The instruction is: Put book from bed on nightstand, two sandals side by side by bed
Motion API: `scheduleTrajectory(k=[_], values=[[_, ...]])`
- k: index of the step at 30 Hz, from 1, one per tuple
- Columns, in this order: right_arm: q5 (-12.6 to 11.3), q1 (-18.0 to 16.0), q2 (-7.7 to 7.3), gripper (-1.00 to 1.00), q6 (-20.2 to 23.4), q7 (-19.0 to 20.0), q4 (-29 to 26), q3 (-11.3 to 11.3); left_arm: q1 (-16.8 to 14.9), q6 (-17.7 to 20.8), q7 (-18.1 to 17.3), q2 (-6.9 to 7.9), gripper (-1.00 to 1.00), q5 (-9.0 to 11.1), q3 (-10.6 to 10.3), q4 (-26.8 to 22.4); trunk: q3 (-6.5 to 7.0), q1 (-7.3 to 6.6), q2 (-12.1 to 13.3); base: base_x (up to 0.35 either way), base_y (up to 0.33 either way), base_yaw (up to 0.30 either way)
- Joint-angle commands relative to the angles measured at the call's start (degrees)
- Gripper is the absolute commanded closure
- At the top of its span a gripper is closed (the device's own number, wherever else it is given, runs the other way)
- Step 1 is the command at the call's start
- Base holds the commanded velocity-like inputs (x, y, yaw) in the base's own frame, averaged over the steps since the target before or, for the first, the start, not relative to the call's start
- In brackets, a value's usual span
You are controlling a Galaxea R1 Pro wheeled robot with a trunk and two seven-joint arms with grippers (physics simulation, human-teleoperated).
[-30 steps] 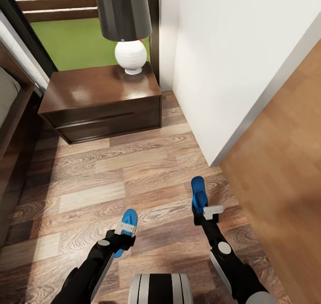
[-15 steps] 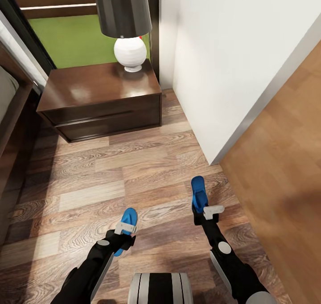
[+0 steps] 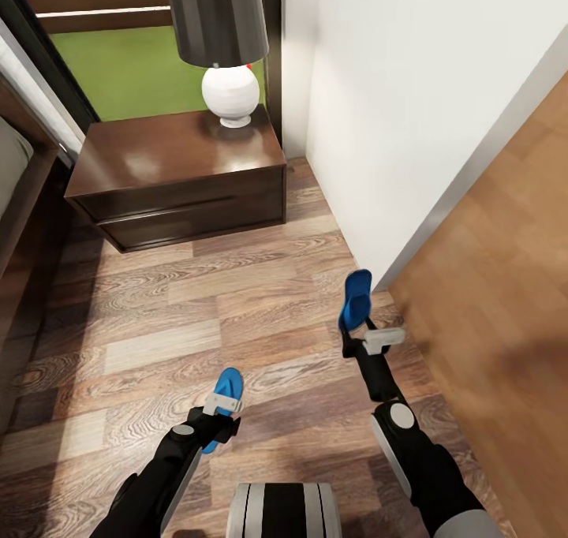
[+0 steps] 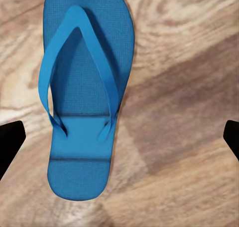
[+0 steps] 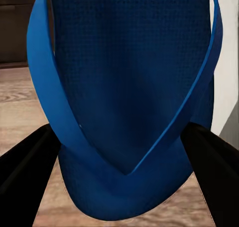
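Observation:
One blue sandal (image 3: 229, 382) (image 4: 84, 87) lies flat on the wood floor, straps up. My left gripper (image 3: 223, 404) (image 4: 119, 142) hovers just over its heel end, open, with its fingers spread wide on either side. The other sandal (image 3: 356, 293) (image 5: 129, 62) is off the floor and tilted up, with my right gripper (image 3: 371, 337) (image 5: 119, 179) shut on its toe end. A dark brown nightstand (image 3: 177, 177) with two drawers stands ahead on the left. A sliver of the bed (image 3: 14, 177) shows at the left edge. The book is out of view.
A lamp with a white round base (image 3: 230, 96) and dark shade stands on the nightstand's back right corner. A white wall corner (image 3: 379, 128) juts out close to the right sandal. Behind the nightstand is a dark-framed window (image 3: 134, 72) onto grass.
My right arm has moved forward and up, carrying its sandal toward the wall corner. The left gripper and the sandal under it have stayed put.

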Motion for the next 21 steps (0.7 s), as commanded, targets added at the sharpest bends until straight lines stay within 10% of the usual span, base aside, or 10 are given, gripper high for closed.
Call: scheduleTrajectory(k=[1,21], values=[[0.0,0.0,-0.03,1.0,-0.23,-0.36,-0.35,0.13,-0.01,0.27,-0.26,-0.03,-1.0,-0.57,0.01,-0.09,-0.03,-0.01,-0.01,0.0,0.0,0.0],[0.51,0.07,-0.03,1.0,-0.39,-0.16,-0.72,0.16,-0.01,0.27,-0.27,-0.07,-1.0,-0.58,-0.1,0.05,-0.03,-0.01,-0.01,0.0,0.0,0.0]])
